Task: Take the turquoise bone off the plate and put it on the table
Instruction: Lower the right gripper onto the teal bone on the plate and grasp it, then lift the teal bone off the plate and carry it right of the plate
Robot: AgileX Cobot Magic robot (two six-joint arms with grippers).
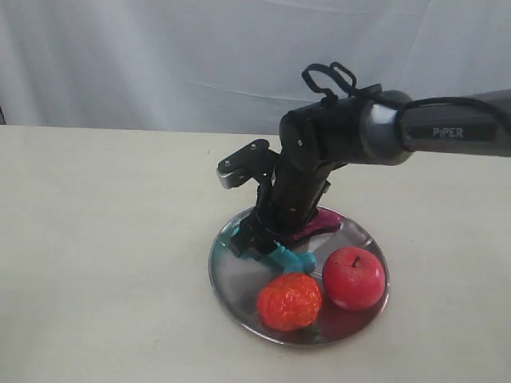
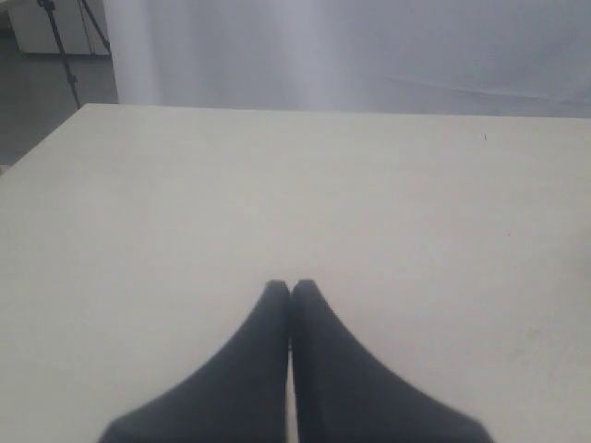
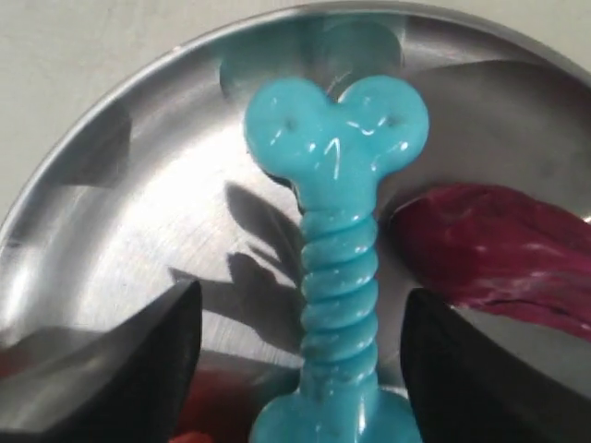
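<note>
Right-arm approach to the grasp. My right gripper (image 3: 300,318) stands open, its two dark fingers (image 3: 138,369) flanking the ribbed shaft of the small turquoise rubber bone (image 3: 340,277). The bone lies on the round, shiny silver metal plate (image 3: 138,231), beside a dark magenta object (image 3: 499,249).

Risks as I judge them:
- The glossy rubber may squirt free if I close on a knobbed end rather than the ribs.
- A finger may scrape or drag the slick, shallow-rimmed plate.
- The lift may nudge the smooth red apple (image 1: 354,277) or the bumpy orange-red strawberry (image 1: 289,301) close by.

My left gripper (image 2: 291,288) is closed and empty above the matte cream table (image 2: 277,166).
</note>
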